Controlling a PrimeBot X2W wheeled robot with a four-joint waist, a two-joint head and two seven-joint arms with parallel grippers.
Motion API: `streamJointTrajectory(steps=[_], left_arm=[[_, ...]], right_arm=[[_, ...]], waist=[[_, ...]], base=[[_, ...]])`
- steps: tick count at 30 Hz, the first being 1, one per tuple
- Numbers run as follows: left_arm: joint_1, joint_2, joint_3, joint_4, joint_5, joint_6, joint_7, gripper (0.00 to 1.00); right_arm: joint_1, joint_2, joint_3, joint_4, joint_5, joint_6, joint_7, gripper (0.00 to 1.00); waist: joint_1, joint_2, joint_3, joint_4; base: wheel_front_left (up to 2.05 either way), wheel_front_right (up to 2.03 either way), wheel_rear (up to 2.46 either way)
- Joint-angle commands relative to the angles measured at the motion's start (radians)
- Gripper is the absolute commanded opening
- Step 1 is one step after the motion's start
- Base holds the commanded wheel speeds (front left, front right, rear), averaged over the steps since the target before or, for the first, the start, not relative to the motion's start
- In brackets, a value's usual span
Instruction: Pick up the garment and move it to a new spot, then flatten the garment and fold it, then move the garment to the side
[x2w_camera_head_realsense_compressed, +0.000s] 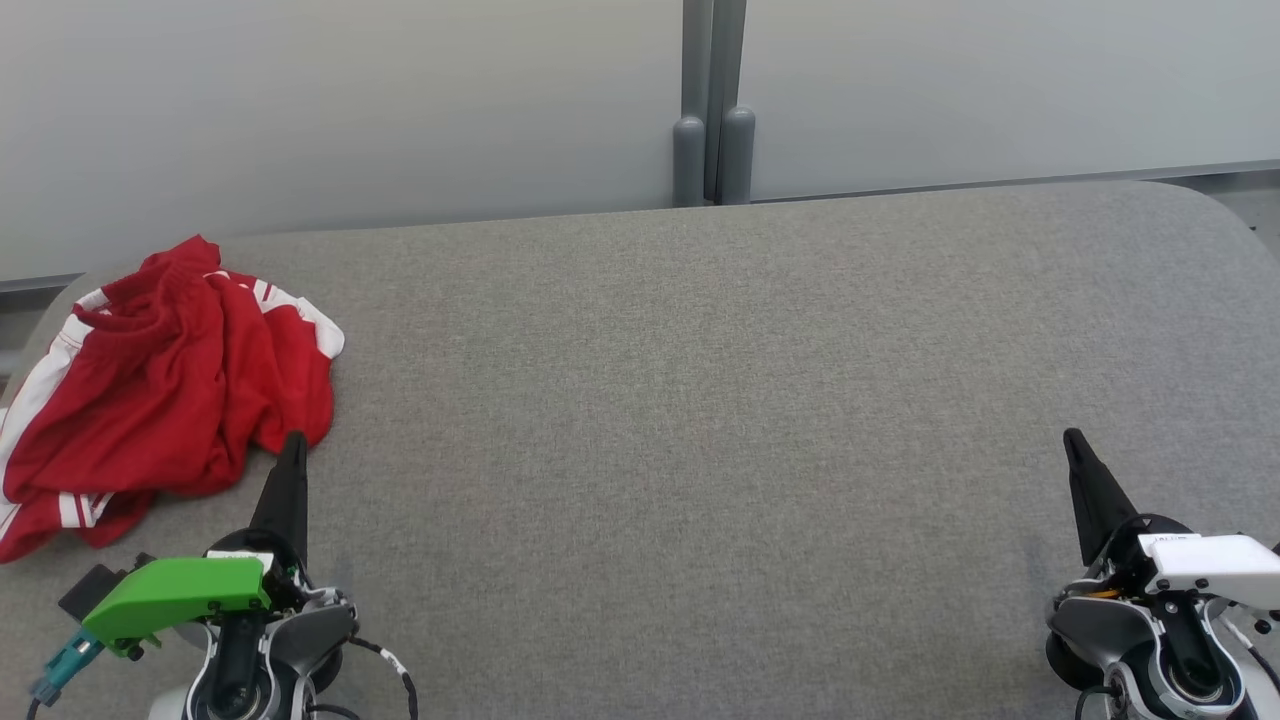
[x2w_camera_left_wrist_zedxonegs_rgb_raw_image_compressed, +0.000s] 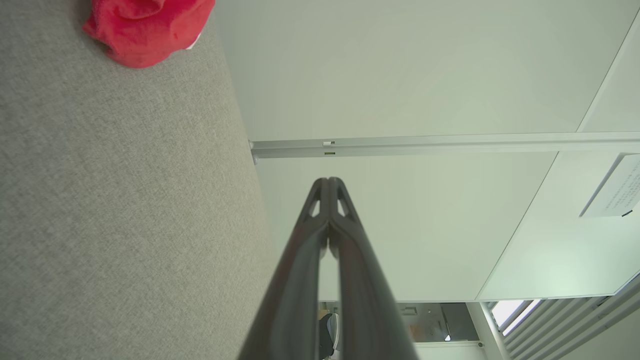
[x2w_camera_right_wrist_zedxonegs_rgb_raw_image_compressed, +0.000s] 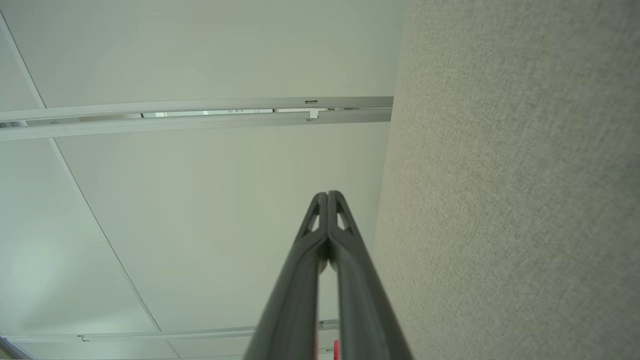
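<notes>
A crumpled red garment (x2w_camera_head_realsense_compressed: 165, 385) with white stripes lies at the far left of the grey table (x2w_camera_head_realsense_compressed: 700, 400), part of it hanging over the left edge. In the left wrist view a red lump of the garment (x2w_camera_left_wrist_zedxonegs_rgb_raw_image_compressed: 145, 27) sits at the top left. My left gripper (x2w_camera_head_realsense_compressed: 293, 442) rests at the lower left, its tip just beside the garment's near right hem, fingers pressed together and holding nothing; its tips (x2w_camera_left_wrist_zedxonegs_rgb_raw_image_compressed: 328, 180) meet. My right gripper (x2w_camera_head_realsense_compressed: 1072, 436) rests at the lower right, far from the garment, shut and empty, tips (x2w_camera_right_wrist_zedxonegs_rgb_raw_image_compressed: 328, 193) touching.
A pale partition wall (x2w_camera_head_realsense_compressed: 350, 100) with a grey post (x2w_camera_head_realsense_compressed: 712, 100) runs along the table's far edge. The table's corners are rounded at the far right (x2w_camera_head_realsense_compressed: 1200, 195) and far left. The felt surface spreads wide between the two grippers.
</notes>
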Motion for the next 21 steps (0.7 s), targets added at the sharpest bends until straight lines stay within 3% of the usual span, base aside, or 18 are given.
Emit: streamJointTrajectory(steps=[1,2,21], left_arm=[[-0.016,0.000,0.001,-0.002,0.006,-0.003,-0.002,0.00],[0.001,0.000,-0.001,0.003,0.000,0.000,0.000,1.00],[0.065,-0.002,-0.049,-0.042,0.070,0.009,-0.073,1.00]], right_arm=[[-0.014,-0.002,0.000,0.001,-0.003,0.001,0.001,0.00],[0.002,0.001,0.000,0.002,0.000,0.000,0.000,1.00],[0.041,0.007,0.049,-0.007,-0.083,0.000,-0.078,1.00]], waist=[[0.0000,0.0052,0.000,0.000],[0.0000,0.0000,0.000,0.000],[0.0000,0.0007,-0.003,-0.001]], base=[[0.00,0.00,0.00],[0.00,0.00,0.00],[0.00,0.00,0.00]])
